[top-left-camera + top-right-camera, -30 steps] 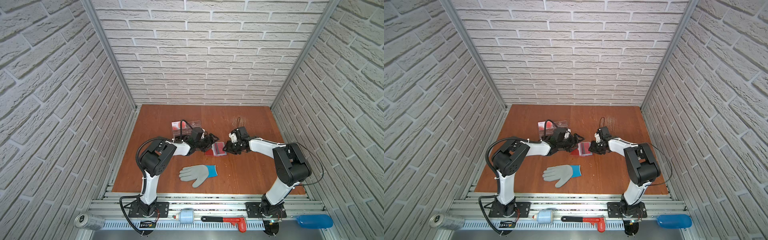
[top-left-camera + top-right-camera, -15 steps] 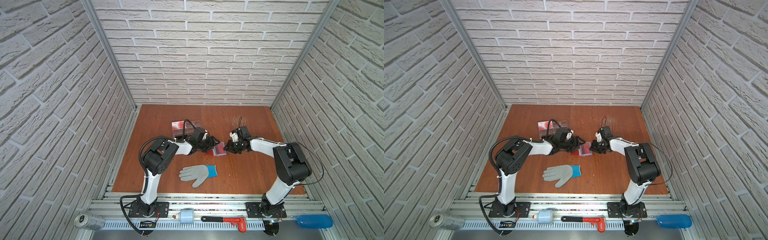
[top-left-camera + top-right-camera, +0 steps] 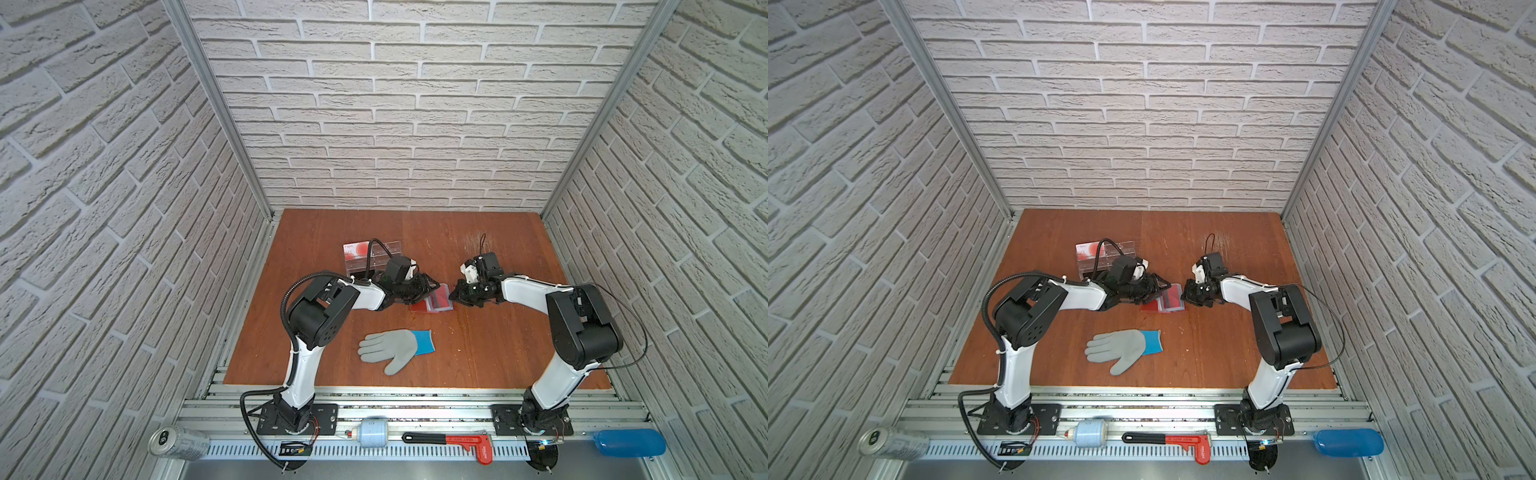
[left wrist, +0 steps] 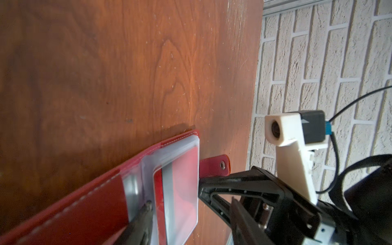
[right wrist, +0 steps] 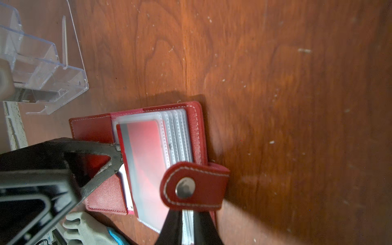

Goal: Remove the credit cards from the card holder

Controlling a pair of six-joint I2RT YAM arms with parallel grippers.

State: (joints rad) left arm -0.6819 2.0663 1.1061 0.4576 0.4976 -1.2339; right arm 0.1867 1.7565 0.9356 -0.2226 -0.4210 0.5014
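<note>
The card holder [image 3: 432, 302] lies open about mid-table on the table [image 3: 498, 345], between the two grippers. The right gripper [image 5: 186, 221] comes at it from the right. Its jaws are almost closed and pinch the stack of clear sleeves [image 5: 180, 135] at the holder's right edge. The strap [image 5: 194, 186] with its snap sticks up beside the sleeves right by that grip. The left gripper [image 3: 430, 289] reaches in from the left, its jaws about halfway apart with nothing between them. One fingertip [image 5: 117, 151] touches the left edge of the front sleeve, where a red card [image 5: 146, 161] with a grey stripe sits inside. A clear stand [image 3: 374, 259] holding a red and white card [image 3: 356, 250] stands to the far left of the holder. A grey glove [image 3: 392, 349] lies on the near side, apart from it.
</note>
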